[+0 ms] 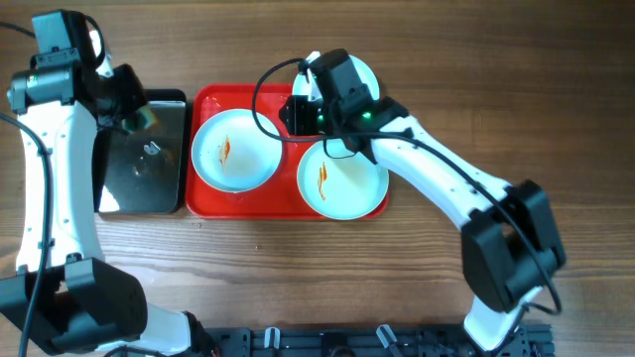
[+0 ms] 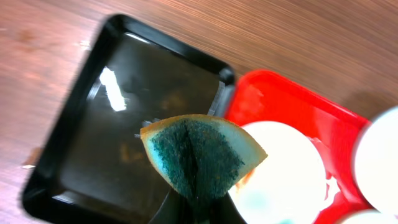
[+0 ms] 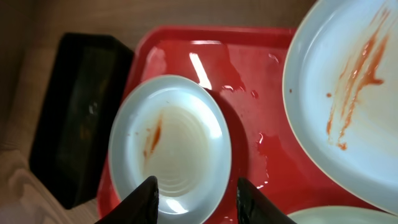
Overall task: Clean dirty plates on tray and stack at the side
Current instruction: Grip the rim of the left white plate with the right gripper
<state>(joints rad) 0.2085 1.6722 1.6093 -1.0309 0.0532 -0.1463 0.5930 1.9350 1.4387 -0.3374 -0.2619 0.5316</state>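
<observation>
The red tray (image 1: 206, 104) holds three white plates. The left plate (image 1: 235, 149) and the front right plate (image 1: 342, 178) each carry an orange smear. The back right plate (image 1: 365, 71) is mostly hidden by my right arm. My right gripper (image 1: 294, 112) is open and empty, its fingers (image 3: 198, 194) hovering over the near edge of the left plate (image 3: 171, 140). My left gripper (image 1: 137, 114) is shut on a folded sponge (image 2: 199, 152), blue-green with a yellow edge, held above the black tray (image 2: 118, 112) next to the red tray (image 2: 273, 99).
The smaller black tray (image 1: 144, 159) lies just left of the red tray. In the right wrist view, a smeared plate (image 3: 348, 93) fills the upper right and wet patches shine on the red tray (image 3: 249, 68). Wooden table (image 1: 298, 268) surrounds both trays.
</observation>
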